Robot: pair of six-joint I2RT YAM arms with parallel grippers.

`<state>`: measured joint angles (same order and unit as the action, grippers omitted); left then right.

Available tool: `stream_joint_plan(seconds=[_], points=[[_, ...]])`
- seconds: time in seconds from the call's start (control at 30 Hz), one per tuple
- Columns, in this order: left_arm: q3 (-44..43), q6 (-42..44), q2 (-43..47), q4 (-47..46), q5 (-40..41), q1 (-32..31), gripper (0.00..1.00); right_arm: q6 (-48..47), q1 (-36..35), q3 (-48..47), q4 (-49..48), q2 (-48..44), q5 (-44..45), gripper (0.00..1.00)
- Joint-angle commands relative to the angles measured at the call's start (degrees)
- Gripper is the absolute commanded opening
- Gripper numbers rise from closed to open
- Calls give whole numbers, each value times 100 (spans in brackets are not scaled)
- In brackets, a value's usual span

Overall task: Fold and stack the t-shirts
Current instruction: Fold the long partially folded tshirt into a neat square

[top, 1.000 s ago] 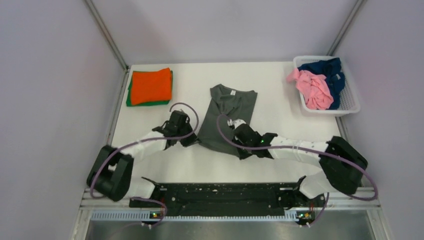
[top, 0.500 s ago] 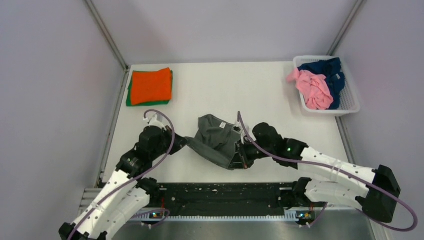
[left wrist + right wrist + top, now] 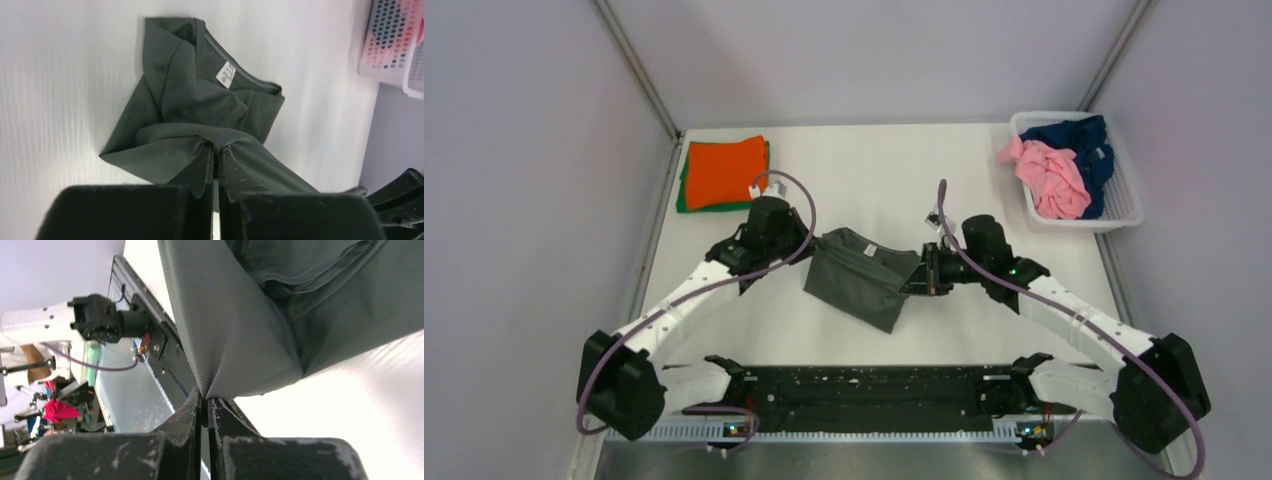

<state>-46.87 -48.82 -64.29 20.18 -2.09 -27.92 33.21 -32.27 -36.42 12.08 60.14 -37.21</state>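
Note:
A dark grey t-shirt (image 3: 860, 279) with a small white neck label (image 3: 226, 74) lies mid-table, folded over on itself. My left gripper (image 3: 804, 247) is shut on its left corner (image 3: 215, 142). My right gripper (image 3: 921, 272) is shut on its right corner (image 3: 205, 390). Both hold the near hem lifted and stretched over the rest of the shirt. An orange t-shirt (image 3: 725, 170) lies folded on a green t-shirt (image 3: 686, 203) at the far left. A pink t-shirt (image 3: 1052, 176) and a navy t-shirt (image 3: 1079, 140) lie crumpled in the basket.
The white lattice basket (image 3: 1126, 205) stands at the far right corner and also shows in the left wrist view (image 3: 390, 45). The black rail (image 3: 864, 385) with the arm bases runs along the near edge. Grey walls close in the table on three sides.
Both grippers have carried the shirt's near hem up and away from the bases, over its upper half. The shirt went from lying flat and long to doubled over.

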Motion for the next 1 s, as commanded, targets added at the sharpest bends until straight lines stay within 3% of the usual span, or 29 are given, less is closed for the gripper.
stream_joint_plan(seconds=[0.0, 0.43, 0.53, 0.57, 0.6, 0.63, 0.67, 0.7, 0.77, 0.97], points=[[-619, 315, -653, -706, 835, 64, 0, -254, 466, -324, -402, 617, -402, 0], [-2178, 604, -3198, -572, 747, 84, 0, -686, 1290, -1021, -414, 2354, -287, 0], [-2518, 618, -3647, -495, 624, 100, 1, -604, 1402, -1070, -637, 2656, -202, 10], [-2640, 619, -3780, -457, 577, 116, 10, -591, 1426, -1103, -690, 2745, -104, 18], [-2760, 634, -3902, -413, 518, 134, 26, -598, 1465, -1174, -696, 2826, 77, 33], [-2872, 651, -3989, -376, 430, 152, 50, -633, 1491, -1278, -643, 2884, 243, 47], [-2967, 663, -4062, -353, 380, 167, 82, -675, 1504, -1386, -561, 2915, 493, 57], [-3068, 697, -4103, -337, 326, 179, 97, -716, 1498, -1511, -430, 2916, 780, 69], [-3241, 771, -4107, -312, 247, 191, 99, -767, 1501, -1672, -255, 2827, 1215, 77], [-3060, 1293, -3675, -175, 275, 191, 99, -842, 1497, -1389, -330, 2104, 1342, 84]])
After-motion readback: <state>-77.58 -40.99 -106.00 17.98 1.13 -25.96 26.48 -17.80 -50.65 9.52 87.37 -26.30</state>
